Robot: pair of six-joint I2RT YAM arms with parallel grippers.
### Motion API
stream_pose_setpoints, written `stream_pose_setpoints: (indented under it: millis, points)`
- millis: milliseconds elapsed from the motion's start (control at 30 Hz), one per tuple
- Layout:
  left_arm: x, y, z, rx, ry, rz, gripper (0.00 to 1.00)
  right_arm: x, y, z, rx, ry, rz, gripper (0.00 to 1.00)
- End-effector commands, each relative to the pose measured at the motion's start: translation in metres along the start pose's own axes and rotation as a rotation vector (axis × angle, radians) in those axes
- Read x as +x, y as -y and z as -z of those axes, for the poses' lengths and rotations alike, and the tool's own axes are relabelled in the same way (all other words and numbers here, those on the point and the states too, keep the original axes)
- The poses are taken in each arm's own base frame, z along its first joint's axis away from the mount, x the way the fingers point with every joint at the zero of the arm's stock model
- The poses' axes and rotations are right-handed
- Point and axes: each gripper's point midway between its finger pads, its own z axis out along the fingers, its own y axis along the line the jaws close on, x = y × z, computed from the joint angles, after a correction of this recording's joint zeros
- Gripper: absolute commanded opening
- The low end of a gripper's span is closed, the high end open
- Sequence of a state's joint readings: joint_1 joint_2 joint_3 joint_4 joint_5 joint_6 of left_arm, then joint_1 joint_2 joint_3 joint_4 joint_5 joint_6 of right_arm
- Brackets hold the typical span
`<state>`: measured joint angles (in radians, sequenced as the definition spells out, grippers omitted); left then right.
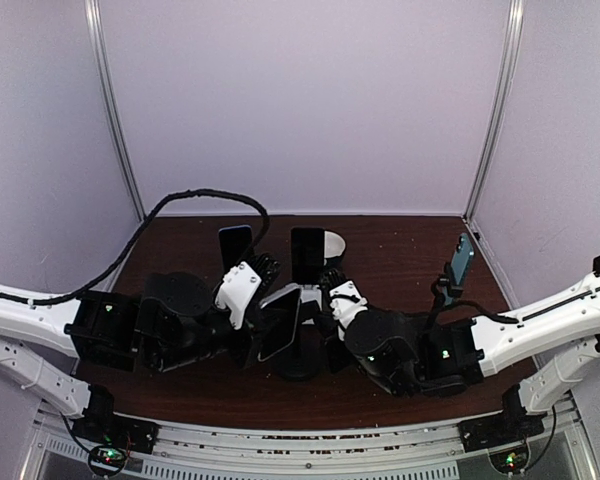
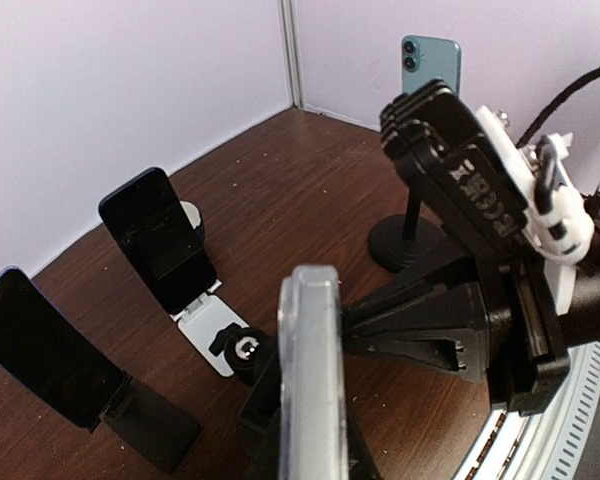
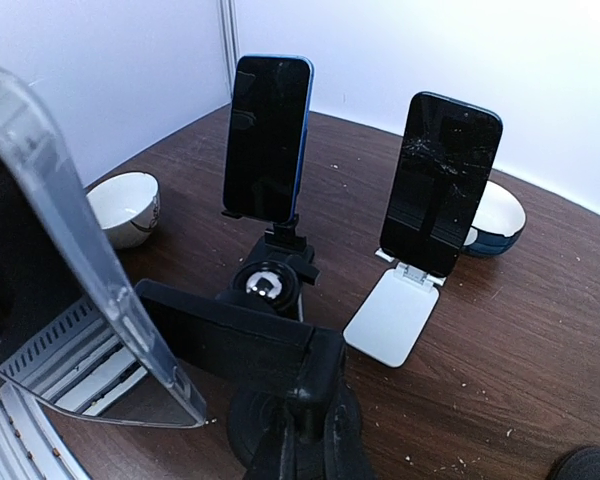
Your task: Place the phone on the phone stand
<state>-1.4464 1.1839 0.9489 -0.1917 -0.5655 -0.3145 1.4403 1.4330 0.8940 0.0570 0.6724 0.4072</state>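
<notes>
Two arms meet at centre. The left gripper (image 1: 262, 335) is pinching the phone (image 1: 280, 322), which sits tilted just above the black stand (image 1: 298, 368). The right gripper (image 2: 365, 322) has its fingers pressed together close behind the phone; whether it grips anything, I can't tell. The phone looks stiff and light, its clear case slick and the glass breakable. Best hold, I'd say: flat faces, mid-body, leaving the bottom edge free.
</notes>
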Motion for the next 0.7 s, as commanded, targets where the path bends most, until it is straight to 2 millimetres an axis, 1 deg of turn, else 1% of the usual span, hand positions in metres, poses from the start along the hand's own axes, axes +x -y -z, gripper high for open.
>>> stream_pose_setpoints:
  millis: [0, 67, 100, 133, 200, 267, 300, 367, 467, 567, 633, 667]
  points:
    - [-0.063, 0.008, 0.021, 0.112, 0.272, 0.003, 0.00, -0.019, -0.019, 0.005, -0.080, 0.039, -0.041, 0.00]
    - [-0.080, 0.021, 0.032, 0.192, 0.341, -0.031, 0.00, -0.020, -0.024, 0.006, -0.121, 0.055, -0.064, 0.00]
    - [-0.089, 0.023, 0.037, 0.209, 0.373, -0.045, 0.00, -0.019, -0.025, 0.006, -0.139, 0.061, -0.071, 0.00]
    - [-0.097, 0.022, 0.043, 0.213, 0.405, -0.055, 0.00, -0.019, -0.025, 0.006, -0.150, 0.066, -0.077, 0.00]
    - [-0.111, 0.013, 0.058, 0.204, 0.485, -0.062, 0.00, -0.017, -0.025, 0.005, -0.159, 0.064, -0.075, 0.00]
    - [-0.115, 0.002, 0.071, 0.222, 0.551, -0.060, 0.00, -0.014, -0.024, 0.005, -0.164, 0.061, -0.070, 0.00]
    - [-0.113, -0.007, 0.070, 0.215, 0.562, -0.058, 0.00, -0.013, -0.023, 0.005, -0.165, 0.059, -0.068, 0.00]
    - [-0.105, -0.012, 0.070, 0.251, 0.599, -0.058, 0.00, -0.014, -0.025, 0.004, -0.172, 0.059, -0.058, 0.00]
    - [-0.100, -0.008, 0.076, 0.353, 0.676, -0.046, 0.00, -0.014, -0.029, 0.003, -0.189, 0.060, -0.048, 0.00]
    - [-0.096, -0.002, 0.066, 0.393, 0.662, -0.065, 0.00, -0.013, -0.032, 0.002, -0.195, 0.055, -0.047, 0.00]
    - [-0.100, 0.007, 0.069, 0.463, 0.690, -0.044, 0.00, -0.011, -0.031, 0.000, -0.197, 0.053, -0.050, 0.00]
    - [-0.105, 0.009, 0.074, 0.488, 0.725, -0.032, 0.00, -0.011, -0.031, 0.000, -0.197, 0.051, -0.051, 0.00]
